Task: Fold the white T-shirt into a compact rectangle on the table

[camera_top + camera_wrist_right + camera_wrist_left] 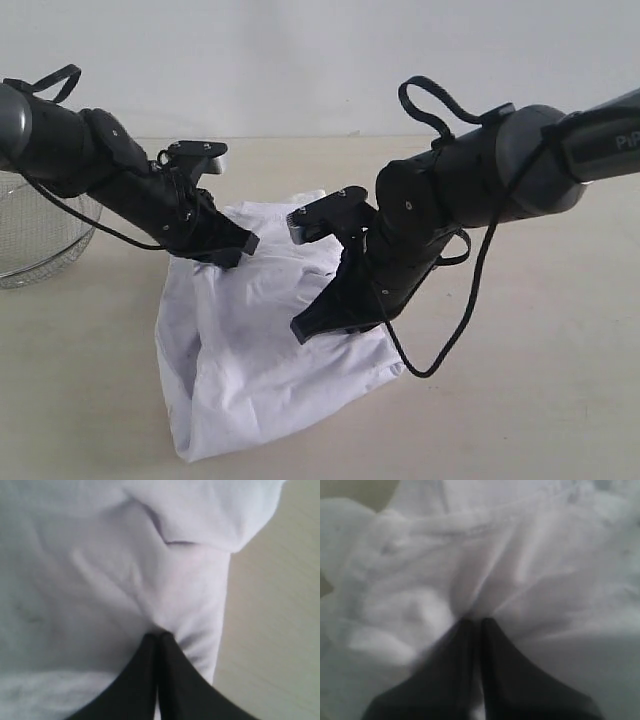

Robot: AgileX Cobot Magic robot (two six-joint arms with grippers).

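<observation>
The white T-shirt (250, 350) lies crumpled and partly folded on the table (540, 400), with its lettering hidden. My left gripper (240, 250) is shut on a pinch of cloth at the shirt's far left edge. In the left wrist view, cloth (520, 570) puckers out from the closed tips (476, 621). My right gripper (305, 330) is shut on the shirt's right side. The right wrist view shows wrinkles in the shirt (125, 580) running into its closed tips (159, 635), close to a fabric edge. The cloth between the two grippers looks raised off the table.
A round wire-mesh basket (30, 240) stands at the left edge, just behind the left arm. Pale bare tabletop (280, 630) shows beside the shirt's edge. A black cable loop (440, 360) hangs from the right arm over the table.
</observation>
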